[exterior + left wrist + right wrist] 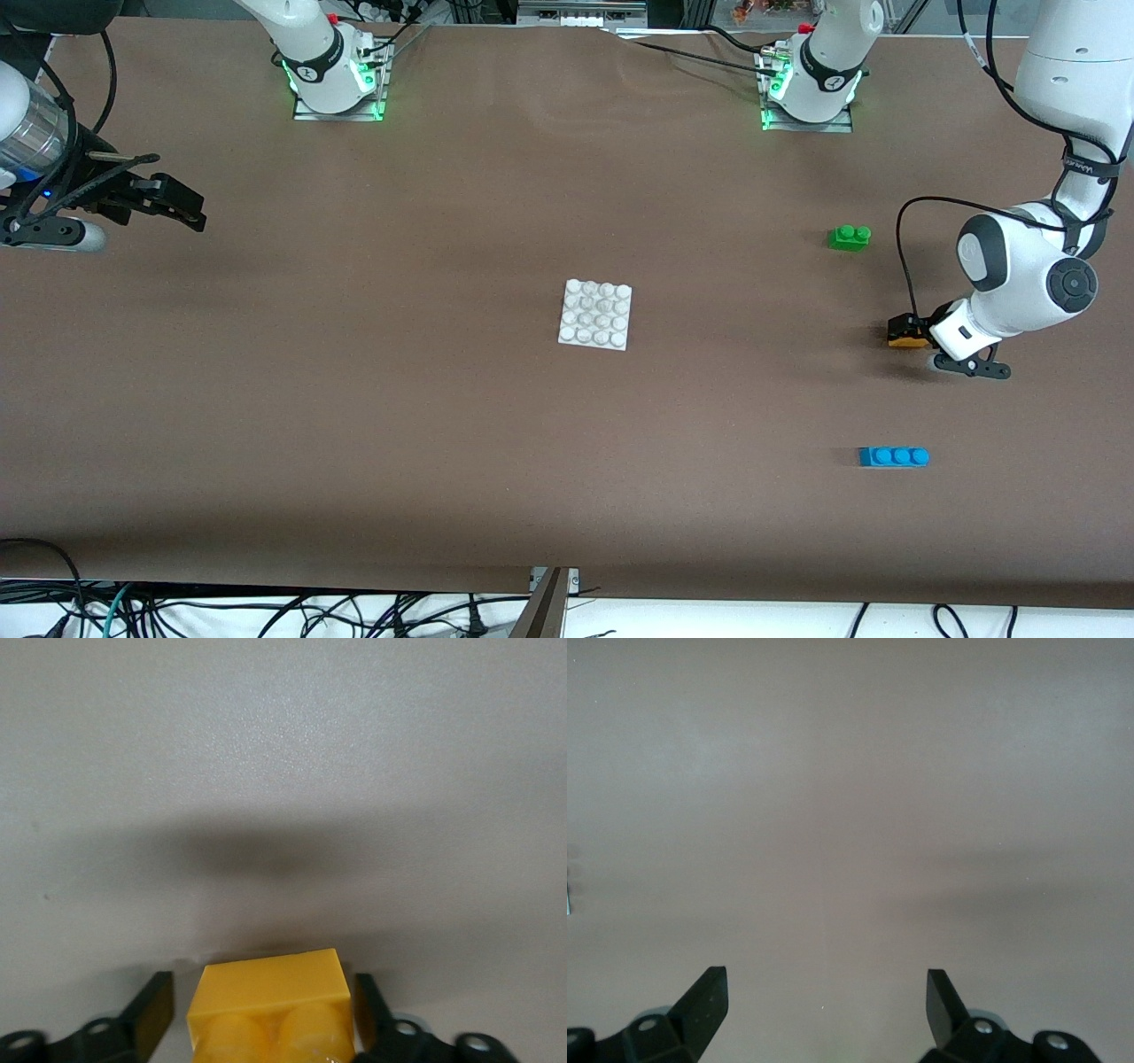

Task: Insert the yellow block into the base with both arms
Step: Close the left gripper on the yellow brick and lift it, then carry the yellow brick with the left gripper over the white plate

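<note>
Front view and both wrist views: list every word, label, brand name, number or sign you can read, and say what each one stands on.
No text can be read.
Left arm: faint marking on its black band, too small to read.
Yellow block, base, green brick, blue brick: no lettering.

The left arm bends down low, its left gripper (266, 1019) at the table surface, fingers (152, 1005) wide apart around a small object. The right arm waits, right gripper (824, 1005) raised with fingers (704, 997) spread wide, holding nothing.
</note>
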`<action>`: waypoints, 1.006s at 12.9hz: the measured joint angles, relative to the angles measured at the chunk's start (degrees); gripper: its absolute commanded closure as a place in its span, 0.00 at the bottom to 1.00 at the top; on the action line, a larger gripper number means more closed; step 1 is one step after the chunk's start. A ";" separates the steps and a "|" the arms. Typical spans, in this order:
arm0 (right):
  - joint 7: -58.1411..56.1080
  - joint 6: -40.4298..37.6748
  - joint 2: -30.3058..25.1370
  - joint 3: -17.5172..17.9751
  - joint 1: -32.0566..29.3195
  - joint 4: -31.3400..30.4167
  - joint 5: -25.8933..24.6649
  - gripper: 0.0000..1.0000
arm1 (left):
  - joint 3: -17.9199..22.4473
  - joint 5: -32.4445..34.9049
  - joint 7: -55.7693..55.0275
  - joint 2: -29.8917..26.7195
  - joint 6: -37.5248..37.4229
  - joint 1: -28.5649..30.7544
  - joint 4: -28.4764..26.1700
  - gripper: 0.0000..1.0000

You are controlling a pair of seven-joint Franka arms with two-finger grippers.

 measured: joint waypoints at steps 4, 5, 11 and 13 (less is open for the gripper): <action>0.00 -0.19 0.00 0.03 0.00 0.02 0.01 0.01 | 0.00 0.00 -0.62 -0.22 -0.60 0.05 0.06 0.74; 0.00 -0.21 0.00 0.03 0.00 0.02 0.01 0.01 | -0.04 0.00 -1.26 -0.50 -2.07 0.05 0.47 0.74; 0.00 -0.31 0.00 0.09 0.02 0.04 0.01 0.01 | -1.36 0.00 -7.12 -6.96 -18.12 -5.02 7.88 0.74; 0.00 -0.41 0.00 0.09 0.01 0.05 0.01 0.01 | -2.85 -0.01 -11.43 -8.77 -18.60 -9.14 8.28 0.74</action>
